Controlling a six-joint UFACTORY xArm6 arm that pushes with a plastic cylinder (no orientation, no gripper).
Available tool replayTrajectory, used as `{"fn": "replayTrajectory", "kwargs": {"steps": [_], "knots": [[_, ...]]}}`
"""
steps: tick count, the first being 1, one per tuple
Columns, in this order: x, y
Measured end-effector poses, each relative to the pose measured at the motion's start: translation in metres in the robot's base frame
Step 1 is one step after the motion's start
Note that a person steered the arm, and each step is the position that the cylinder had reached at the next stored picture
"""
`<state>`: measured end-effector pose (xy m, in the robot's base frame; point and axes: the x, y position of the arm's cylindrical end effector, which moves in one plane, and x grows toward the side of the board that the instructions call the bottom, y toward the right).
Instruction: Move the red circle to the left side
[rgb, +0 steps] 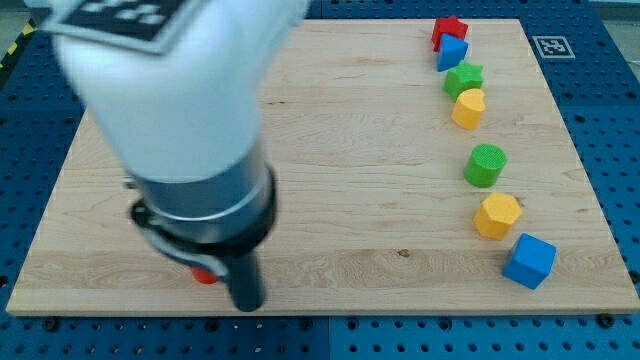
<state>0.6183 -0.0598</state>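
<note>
Red circle (204, 275) shows only as a small red sliver low on the view's left, peeking out from under the dark collar of the arm and just left of the rod, close to the bottom edge of the desk (350, 140). My tip (247, 306) sits right beside it on its right side, near the desk's front rim; whether the two are touching I cannot tell, since the arm hides most of the block. No gripper is fitted here, so nothing can be open or closed; the rod alone pushes.

Main risk as I judge it: the block lies so near the bottom rim that a push angled even slightly downward could slide it off the desk. Because the arm covers it, an off-centre contact could also let it slip round the rod unnoticed.

Other blocks stand well apart along the view's right, from the red star (449, 29) down to the blue cube (528, 260), and are in no danger
</note>
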Motion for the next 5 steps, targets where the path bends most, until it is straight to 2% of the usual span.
{"fn": "replayTrajectory", "kwargs": {"steps": [1,2,4,5], "knots": [[-0.004,0.012],[-0.032,0.006],[-0.038,-0.003],[-0.038,-0.026]]}}
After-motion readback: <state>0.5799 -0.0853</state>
